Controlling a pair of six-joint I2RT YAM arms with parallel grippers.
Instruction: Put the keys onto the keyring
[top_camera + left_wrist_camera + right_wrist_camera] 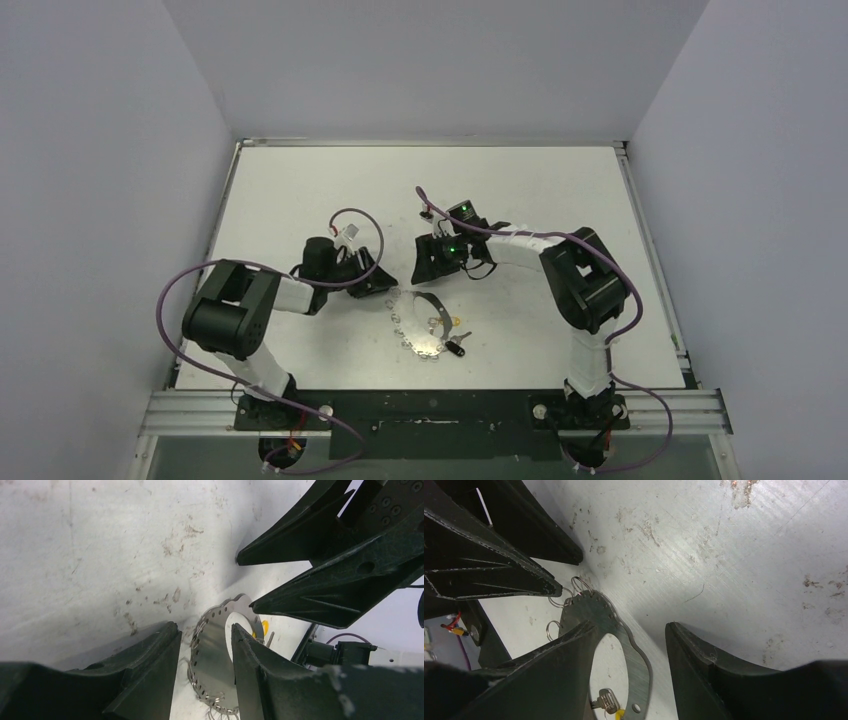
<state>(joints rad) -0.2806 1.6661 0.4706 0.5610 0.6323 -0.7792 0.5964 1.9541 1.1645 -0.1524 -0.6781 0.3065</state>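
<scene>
The keyring (436, 305) is a flat silvery loop with small wire rings along its edge, lying on the table between the two arms. In the left wrist view my left gripper (204, 627) is open and straddles the keyring's band (217, 655), one finger outside the loop and one over its hole. My right gripper (630, 626) is also open and straddles the opposite band (639, 665). A yellow-headed key (457, 319) lies just beside the loop, and a black-headed key (456, 348) lies a little nearer. A silvery key (607, 700) shows through the loop's hole.
The two grippers are close together, tips almost facing: the right one's fingers (310, 550) fill the left wrist view's upper right, and the left one's fingers (499, 575) the right wrist view's upper left. Purple cables (170, 300) loop off both arms. White walls surround the table (300, 190).
</scene>
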